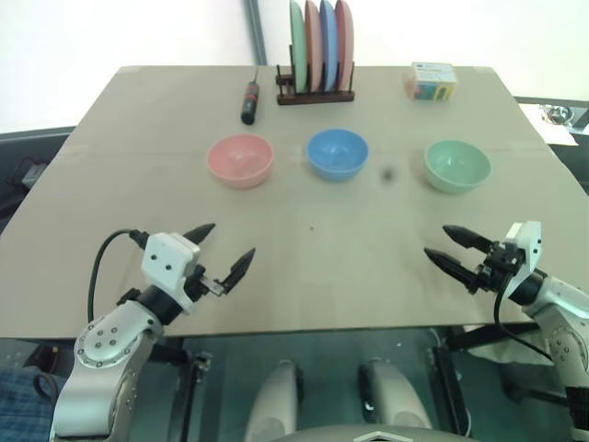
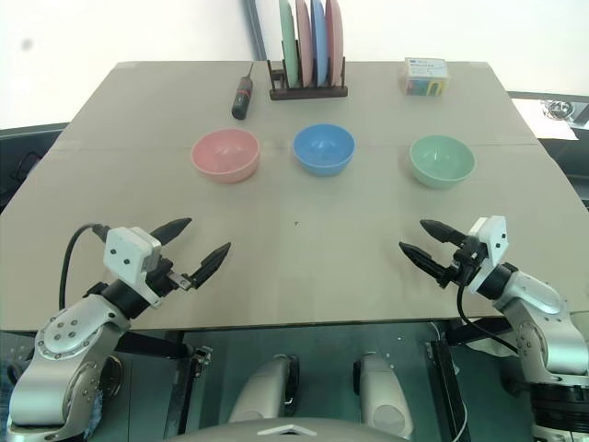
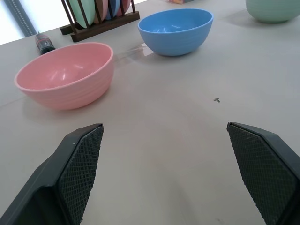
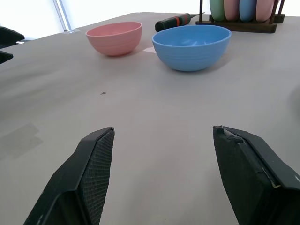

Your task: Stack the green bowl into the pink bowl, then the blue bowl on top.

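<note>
Three bowls stand apart in a row across the middle of the table (image 1: pixel 304 276): the pink bowl (image 1: pixel 240 159) on the left, the blue bowl (image 1: pixel 337 153) in the centre, the green bowl (image 1: pixel 456 165) on the right. All are upright and empty. My left gripper (image 1: pixel 222 247) hovers open near the front left edge, well short of the pink bowl (image 3: pixel 65 75). On the front right, my right gripper (image 1: pixel 457 250) is open too, in front of the green bowl, and holds nothing. The blue bowl (image 4: pixel 192 46) lies ahead in the right wrist view.
A wooden rack (image 1: pixel 316 92) with upright plates stands at the back centre. A black screwdriver (image 1: pixel 249 101) lies to its left. A small box (image 1: pixel 433 81) sits at the back right. Bare tabletop stretches between the bowls and both grippers.
</note>
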### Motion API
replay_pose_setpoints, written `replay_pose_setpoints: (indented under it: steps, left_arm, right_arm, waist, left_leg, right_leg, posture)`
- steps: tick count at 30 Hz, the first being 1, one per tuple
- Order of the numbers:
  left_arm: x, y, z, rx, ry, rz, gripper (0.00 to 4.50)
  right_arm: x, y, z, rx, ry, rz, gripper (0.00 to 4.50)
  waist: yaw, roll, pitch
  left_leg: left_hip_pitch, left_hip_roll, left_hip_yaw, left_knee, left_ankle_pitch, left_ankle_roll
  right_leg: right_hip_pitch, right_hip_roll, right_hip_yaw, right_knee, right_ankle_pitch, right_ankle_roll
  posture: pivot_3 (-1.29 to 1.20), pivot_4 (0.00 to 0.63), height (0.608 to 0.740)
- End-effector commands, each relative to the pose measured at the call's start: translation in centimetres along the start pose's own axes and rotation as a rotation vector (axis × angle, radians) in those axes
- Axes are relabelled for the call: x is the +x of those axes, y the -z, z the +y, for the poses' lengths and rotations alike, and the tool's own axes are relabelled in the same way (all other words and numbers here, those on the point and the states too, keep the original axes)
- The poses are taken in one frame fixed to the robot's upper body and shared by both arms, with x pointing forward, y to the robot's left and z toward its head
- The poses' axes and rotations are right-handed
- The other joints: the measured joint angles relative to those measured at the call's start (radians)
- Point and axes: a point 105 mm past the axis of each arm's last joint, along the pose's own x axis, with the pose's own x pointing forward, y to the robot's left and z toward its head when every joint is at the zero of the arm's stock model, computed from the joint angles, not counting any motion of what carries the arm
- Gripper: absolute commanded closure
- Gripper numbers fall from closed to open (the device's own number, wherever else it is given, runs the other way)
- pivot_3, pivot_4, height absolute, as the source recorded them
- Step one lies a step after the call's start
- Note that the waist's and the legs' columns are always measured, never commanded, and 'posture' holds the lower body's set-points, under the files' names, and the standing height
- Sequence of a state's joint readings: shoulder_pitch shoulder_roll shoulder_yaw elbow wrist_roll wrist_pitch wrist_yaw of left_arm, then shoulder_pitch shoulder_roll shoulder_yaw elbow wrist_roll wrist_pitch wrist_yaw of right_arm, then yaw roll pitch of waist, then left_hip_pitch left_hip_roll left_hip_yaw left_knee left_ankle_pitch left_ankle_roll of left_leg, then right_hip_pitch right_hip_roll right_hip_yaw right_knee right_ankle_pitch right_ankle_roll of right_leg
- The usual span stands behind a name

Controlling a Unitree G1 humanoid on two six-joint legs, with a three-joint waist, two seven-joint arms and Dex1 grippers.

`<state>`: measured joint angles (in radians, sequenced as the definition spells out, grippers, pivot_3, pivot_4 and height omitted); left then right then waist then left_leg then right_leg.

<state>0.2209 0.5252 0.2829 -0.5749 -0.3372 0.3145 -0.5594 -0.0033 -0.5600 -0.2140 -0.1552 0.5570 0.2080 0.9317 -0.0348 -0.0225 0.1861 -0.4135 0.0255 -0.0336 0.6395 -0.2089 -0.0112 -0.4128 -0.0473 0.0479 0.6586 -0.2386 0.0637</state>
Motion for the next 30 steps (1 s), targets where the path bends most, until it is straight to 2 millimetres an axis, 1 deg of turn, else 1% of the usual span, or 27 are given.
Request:
replay_pose_setpoints:
  steps: [1, 4, 21, 24, 30]
  left_arm:
    - [0.0, -0.9, -0.1, 0.029, 0.015, -0.038, 0.00]
    - [0.0, -0.8, -0.2, 0.025, 0.030, -0.040, 0.00]
    - [0.4, -0.2, -0.1, 0.035, 0.039, -0.028, 0.00]
    - [0.6, -0.4, 0.1, 0.038, 0.035, -0.029, 0.00]
    - [1.5, -0.8, 1.0, 0.051, 0.011, -0.027, 0.00]
  right_arm:
    - [-0.3, -1.3, 0.3, -0.044, 0.006, -0.041, 0.93]
    - [-0.3, -1.2, 0.6, -0.041, 0.004, -0.038, 0.93]
    - [-0.1, -1.2, 0.8, -0.049, -0.004, -0.036, 0.93]
    - [0.1, -1.7, 1.1, -0.052, -0.016, -0.056, 0.93]
    - [1.0, -3.8, 2.5, -0.065, -0.080, -0.145, 0.93]
  waist:
    - [0.000, 0.000, 0.000]
    - [0.001, 0.000, 0.000]
    - [0.001, 0.000, 0.000]
    - [0.001, 0.000, 0.000]
    - [0.001, 0.000, 0.000]
  left_leg:
    - [0.000, 0.000, 0.000, 0.000, 0.000, 0.000]
    - [0.000, 0.000, 0.000, 0.000, 0.000, 0.000]
    - [0.000, 0.000, 0.000, 0.000, 0.000, 0.000]
    - [0.000, 0.000, 0.000, 0.000, 0.000, 0.000]
    - [0.000, 0.000, 0.000, 0.000, 0.000, 0.000]
  right_leg:
    - [0.000, 0.000, 0.000, 0.000, 0.000, 0.000]
    - [0.000, 0.000, 0.000, 0.000, 0.000, 0.000]
    - [0.000, 0.000, 0.000, 0.000, 0.000, 0.000]
    - [0.000, 0.000, 0.000, 0.000, 0.000, 0.000]
    - [0.000, 0.000, 0.000, 0.001, 0.000, 0.000]
  posture:
    - [0.00, 0.150, 0.740]
    - [0.00, 0.150, 0.740]
    - [0.00, 0.150, 0.740]
    - [0.00, 0.150, 0.740]
    - [0.00, 0.150, 0.740]
